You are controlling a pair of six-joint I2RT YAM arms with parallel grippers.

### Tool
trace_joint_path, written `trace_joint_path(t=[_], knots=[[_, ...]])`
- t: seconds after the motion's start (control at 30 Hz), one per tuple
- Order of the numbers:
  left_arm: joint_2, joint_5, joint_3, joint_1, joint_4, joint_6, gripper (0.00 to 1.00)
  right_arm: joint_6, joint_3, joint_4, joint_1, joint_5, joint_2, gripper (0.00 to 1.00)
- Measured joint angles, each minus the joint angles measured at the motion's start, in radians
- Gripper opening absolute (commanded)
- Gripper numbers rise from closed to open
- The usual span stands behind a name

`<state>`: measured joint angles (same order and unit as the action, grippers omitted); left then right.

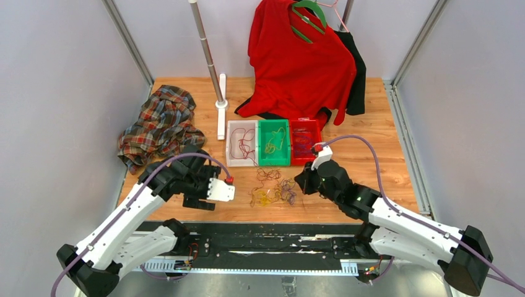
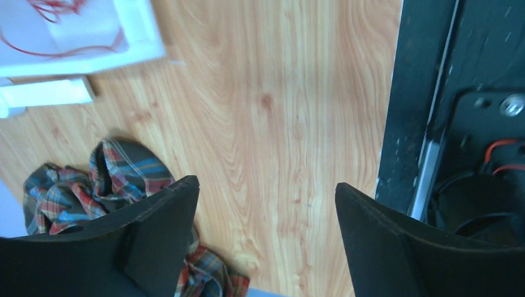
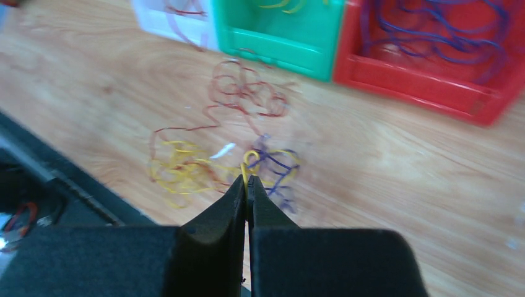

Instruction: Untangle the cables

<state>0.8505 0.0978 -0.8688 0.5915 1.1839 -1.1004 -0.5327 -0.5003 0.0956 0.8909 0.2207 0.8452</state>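
Note:
A tangle of thin cables lies on the wooden table near the front edge: yellow cable (image 3: 179, 168), purple cable (image 3: 278, 170) and red cable (image 3: 244, 93). In the top view the tangle (image 1: 272, 192) sits between the two arms. My right gripper (image 3: 247, 180) is shut on a strand of the yellow cable, just above the tangle; it also shows in the top view (image 1: 304, 183). My left gripper (image 2: 266, 185) is open and empty over bare wood, left of the tangle; in the top view it (image 1: 201, 201) points down at the table.
Three bins stand behind the tangle: white (image 1: 241, 143) with red cable, green (image 1: 273, 142) with yellow cable, red (image 1: 306, 141) with purple cable. A plaid shirt (image 1: 160, 124) lies at left. A red garment (image 1: 297, 62) hangs at the back beside a pole stand (image 1: 220, 102).

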Motion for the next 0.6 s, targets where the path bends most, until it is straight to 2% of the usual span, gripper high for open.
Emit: trace_joint_path(t=[0.1, 0.23, 0.4, 0.6], knots=[[0.042, 0.081, -0.093, 0.000, 0.003, 0.075, 0.92, 0.006, 0.000, -0.077, -0.002, -0.109, 0.011, 0.01], [0.115, 0.208, -0.239, 0.000, -0.006, 0.196, 0.90, 0.006, -0.011, -0.158, -0.002, -0.248, 0.055, 0.01], [0.160, 0.342, -0.332, 0.000, -0.068, 0.335, 0.82, -0.003, -0.104, -0.222, -0.002, -0.410, 0.130, 0.01], [0.167, 0.444, -0.343, 0.000, -0.164, 0.438, 0.71, -0.048, -0.204, -0.349, 0.002, -0.546, 0.171, 0.01]])
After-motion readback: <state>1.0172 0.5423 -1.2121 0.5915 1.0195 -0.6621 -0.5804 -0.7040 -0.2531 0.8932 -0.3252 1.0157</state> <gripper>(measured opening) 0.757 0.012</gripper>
